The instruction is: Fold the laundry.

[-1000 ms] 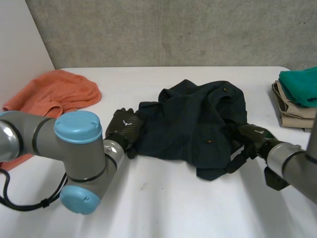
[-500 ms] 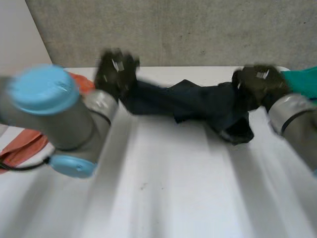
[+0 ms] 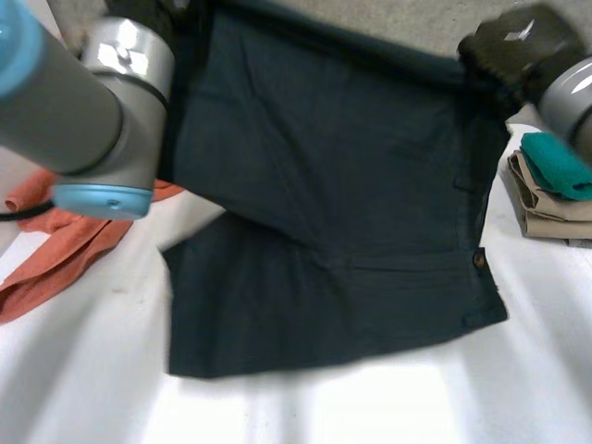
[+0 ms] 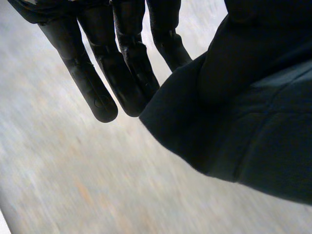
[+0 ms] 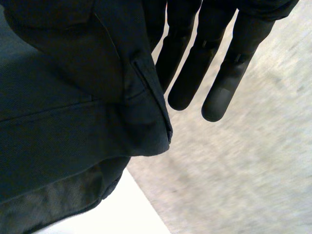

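One dark garment (image 3: 324,231), now lifted, unfurled

Matt woven cloth w/ stitched seams on dk navy garment (image 3: 333,231). Smooth matt black plastic look on fingers of left hand (image 4: 83,73) & right hand (image 5: 233,68). Soft nubby cloth on orange towel (image 3: 55,250) at left; smooth white finish on table (image 3: 83,370).

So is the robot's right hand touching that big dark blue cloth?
Touching. The right wrist view shows the dark blue fabric garment with its corner gripped at the right hand, whose other fingers are straight beside it.
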Robot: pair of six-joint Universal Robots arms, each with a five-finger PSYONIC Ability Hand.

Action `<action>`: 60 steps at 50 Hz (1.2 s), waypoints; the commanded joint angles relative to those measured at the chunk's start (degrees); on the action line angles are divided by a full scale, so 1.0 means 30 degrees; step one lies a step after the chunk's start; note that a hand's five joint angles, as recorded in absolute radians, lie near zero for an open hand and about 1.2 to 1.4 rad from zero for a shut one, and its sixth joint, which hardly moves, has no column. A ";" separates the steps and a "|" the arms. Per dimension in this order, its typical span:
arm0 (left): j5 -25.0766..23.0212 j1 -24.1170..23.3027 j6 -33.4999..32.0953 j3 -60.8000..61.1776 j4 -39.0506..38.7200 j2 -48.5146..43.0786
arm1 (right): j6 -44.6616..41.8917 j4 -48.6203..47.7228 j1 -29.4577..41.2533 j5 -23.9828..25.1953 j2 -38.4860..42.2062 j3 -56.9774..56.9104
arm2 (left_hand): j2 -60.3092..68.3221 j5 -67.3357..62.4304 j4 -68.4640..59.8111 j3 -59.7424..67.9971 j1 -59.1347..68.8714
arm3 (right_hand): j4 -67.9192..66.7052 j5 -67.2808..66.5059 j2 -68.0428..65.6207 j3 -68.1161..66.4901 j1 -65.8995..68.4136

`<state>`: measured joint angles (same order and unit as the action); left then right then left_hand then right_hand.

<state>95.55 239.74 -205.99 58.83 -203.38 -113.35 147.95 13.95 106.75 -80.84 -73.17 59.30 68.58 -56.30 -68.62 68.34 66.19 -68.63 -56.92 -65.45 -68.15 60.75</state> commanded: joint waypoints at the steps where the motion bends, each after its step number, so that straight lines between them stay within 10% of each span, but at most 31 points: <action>1: -0.1202 0.1382 -0.0008 -0.3252 -0.0174 -0.5770 | 0.2362 -0.6280 0.0626 -0.2756 0.5867 -0.1220 | 0.3808 -0.4566 -0.3793 0.3886 0.4602 | -0.1256 -0.1825 -0.2315 -0.1416 0.3882; 4: -0.1586 0.1530 0.0050 -0.5101 -0.0408 -0.7183 | 0.2511 -0.9731 0.1240 -0.4948 0.7741 -0.1951 | 0.0707 -0.1465 -0.0692 0.0785 0.1501 | 1.9543 1.8975 1.8484 1.9383 -1.6917; 5: -0.1558 0.1705 0.0195 -0.5978 -0.0554 -0.7680 | 0.2395 -1.0413 0.1330 -0.5248 0.7981 -0.2070 | -1.4756 1.3998 1.4771 -1.4678 -1.3962 | 1.9543 1.8975 1.8484 1.9383 -1.6917; 6: -0.1528 0.1793 0.0197 -0.6334 -0.0556 -0.7801 | 0.2306 -1.0942 0.1418 -0.5454 0.8070 -0.2101 | -1.9525 1.8767 1.9540 -1.9447 -1.8732 | 1.9543 1.8975 1.8484 1.9383 -1.6917; 21: 0.0523 0.0976 0.2306 0.4668 -0.0147 0.0161 | 0.1487 -0.4215 0.0689 0.1982 0.0983 0.5277 | -1.8389 1.7631 1.8404 -1.8311 -1.7595 | 1.9543 1.8975 1.8484 1.9383 -1.6917; 32: 0.0464 -0.3096 0.2598 1.4166 0.5095 0.4473 | -0.7996 0.0800 -0.3761 0.4970 -0.1656 1.3624 | -0.9306 0.8548 0.9321 -0.9228 -0.8512 | 1.1781 1.1213 1.0722 1.1621 -0.9155; 44: 0.0230 -0.3392 0.5002 1.5049 0.6973 0.2571 | -0.8593 -0.2888 -0.6316 0.9981 0.0187 1.5360 | -1.2381 1.1624 1.2397 -1.2303 -1.1588 | 1.2225 1.1657 1.1166 1.2065 -0.9599; 60: 0.0259 -0.3361 0.4914 1.4082 0.6214 0.0488 | -0.6602 -0.8162 -0.6023 1.0130 0.3646 1.4013 | -1.3230 1.2472 1.3245 -1.3152 -1.2436 | 0.9093 0.8525 0.8034 0.8933 -0.6467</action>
<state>96.29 229.95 -191.18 101.39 -183.13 -111.39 125.60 -7.19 88.48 -50.06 -64.29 103.08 27.65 -16.65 -26.92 27.62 28.15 -31.41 -21.68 -31.19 -31.42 31.26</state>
